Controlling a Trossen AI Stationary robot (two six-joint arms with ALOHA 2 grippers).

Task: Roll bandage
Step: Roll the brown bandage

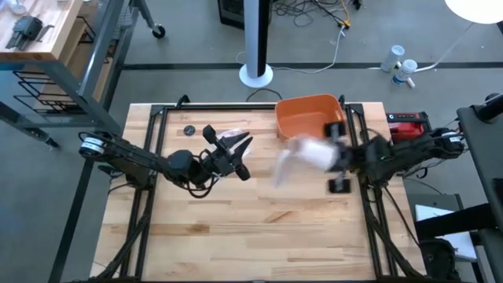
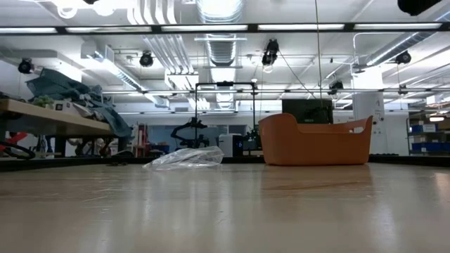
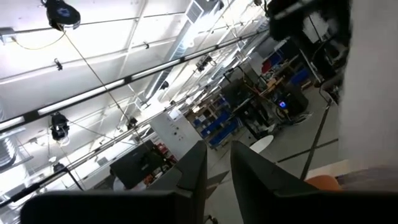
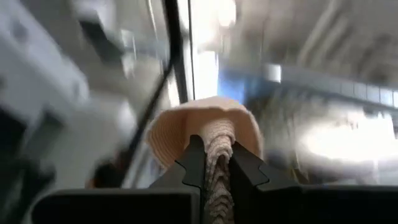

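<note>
Off-white gauze bandage point(image 4: 214, 134), pinched in right claw point(image 4: 216, 163), lifted beside tub

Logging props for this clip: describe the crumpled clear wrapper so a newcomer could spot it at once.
Start at the orange tub at the table's far edge. Look along that edge toward the left arm's side: the clear plastic wrapper lies flat on the wood, by the left gripper. It is see-through and crinkled, unlike the off-white bandage pinched in the right gripper.

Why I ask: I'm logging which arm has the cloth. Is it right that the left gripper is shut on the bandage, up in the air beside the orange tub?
Not quite: it is the right gripper that is shut on the bandage, as the right wrist view shows. The rest stands: in the high view the bandage is in the air beside the orange tub. The left gripper holds nothing.
</note>
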